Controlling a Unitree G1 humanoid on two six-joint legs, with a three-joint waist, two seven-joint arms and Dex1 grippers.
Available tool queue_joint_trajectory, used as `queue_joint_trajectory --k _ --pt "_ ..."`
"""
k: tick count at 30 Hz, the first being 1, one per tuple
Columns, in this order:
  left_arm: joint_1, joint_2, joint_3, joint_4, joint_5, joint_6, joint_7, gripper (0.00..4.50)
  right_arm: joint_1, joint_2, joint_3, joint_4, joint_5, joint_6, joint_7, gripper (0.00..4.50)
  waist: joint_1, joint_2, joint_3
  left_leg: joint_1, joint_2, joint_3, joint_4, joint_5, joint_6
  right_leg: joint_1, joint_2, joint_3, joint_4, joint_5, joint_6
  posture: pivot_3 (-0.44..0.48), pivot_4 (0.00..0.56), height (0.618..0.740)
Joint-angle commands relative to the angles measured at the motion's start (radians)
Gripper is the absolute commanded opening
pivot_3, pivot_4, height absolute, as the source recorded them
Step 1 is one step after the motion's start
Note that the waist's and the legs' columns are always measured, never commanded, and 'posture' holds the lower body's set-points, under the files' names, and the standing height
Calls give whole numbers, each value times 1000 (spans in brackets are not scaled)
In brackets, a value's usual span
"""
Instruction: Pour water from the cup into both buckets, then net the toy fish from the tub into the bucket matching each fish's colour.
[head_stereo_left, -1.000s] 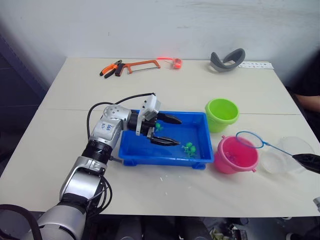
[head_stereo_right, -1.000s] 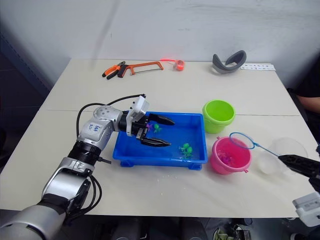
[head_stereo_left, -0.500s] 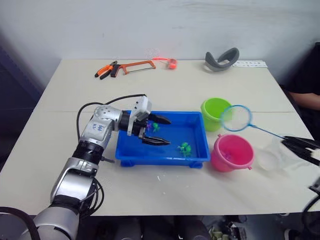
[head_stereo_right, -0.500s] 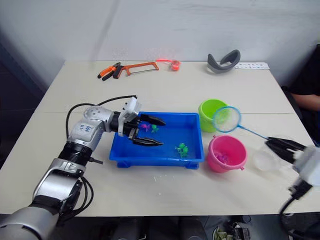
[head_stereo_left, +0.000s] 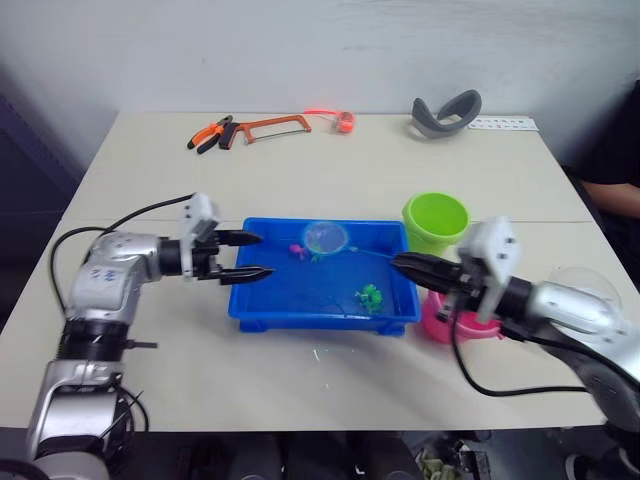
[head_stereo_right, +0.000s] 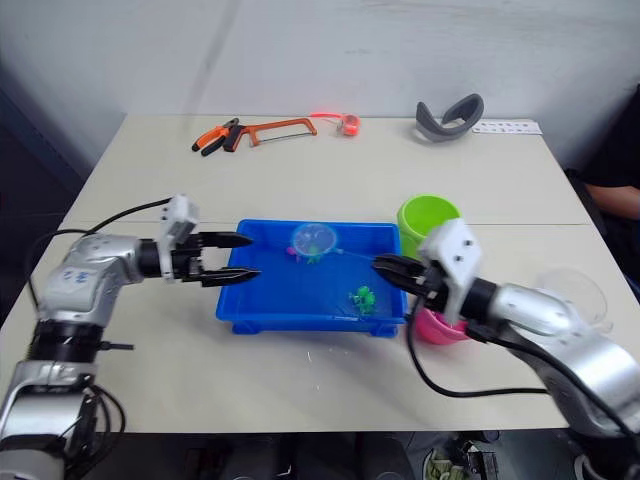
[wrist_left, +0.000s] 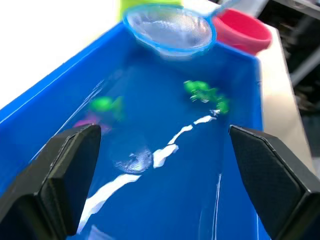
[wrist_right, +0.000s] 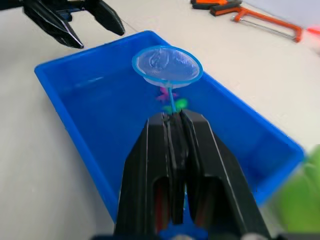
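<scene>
Net (head_stereo_left: 326, 237): handle pinched in right gripper (head_stereo_left: 402, 265), long axis running from the gripper toward the robot's left, hoop leading over the far side of the tub (head_stereo_left: 262, 308). Left gripper (head_stereo_left: 252, 256): fingers spread wide, empty, at tub's left end, pointing right.

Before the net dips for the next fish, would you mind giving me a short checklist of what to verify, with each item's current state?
1. Right gripper clamped on the net handle: ok.
2. Net hoop positioned over the tub, near the pink fish and green fish: ok.
3. Left gripper open at the tub's left end, apart from the hoop: ok.
4. Green bucket upright beside the tub: ok.
5. Pink bucket reachable: cannot tell, the right arm hides most of it.
6. Net mesh empty: ok, nothing shows inside it.
</scene>
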Motion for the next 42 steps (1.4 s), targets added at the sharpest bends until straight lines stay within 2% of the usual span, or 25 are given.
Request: queue_joint_trajectory --k 1,4,10,25,35,42 --pt "38 41 73 -89 -41 36 37 4437 -64 58 65 25 -33 47 -7 0 3 0 0 -1 0 0 0 0 0 0 0 -1 0 0 0 0 150 740" --pt "73 54 96 -154 -60 68 70 4437 -128 99 121 93 -76 90 4 0 3 0 0 -1 -1 0 0 -1 2 0 -2 -2 -1 0 0 0 150 740" --pt "87 52 84 -229 -78 97 107 4437 -145 103 147 149 -119 121 79 0 2 0 0 -1 -3 0 -1 -2 4 0 -5 -4 -1 0 0 0 150 740" --pt "70 43 29 -223 -69 54 119 4437 -176 241 97 282 -263 77 41 0 -1 0 0 -1 -2 2 -2 -1 3 -1 -3 -6 0 0 0 0 150 740" --pt "53 28 5 -192 -66 19 117 4437 -146 231 52 203 -256 91 67 0 0 0 0 -1 -2 2 -2 -1 3 -1 -3 -6 -1 0 0 0 150 740" --pt "17 0 -42 -171 -73 1 89 4437 -56 144 21 28 -230 72 157 0 4 0 0 -1 -2 2 -3 -2 4 -1 -3 -6 -1 0 0 0 150 740"
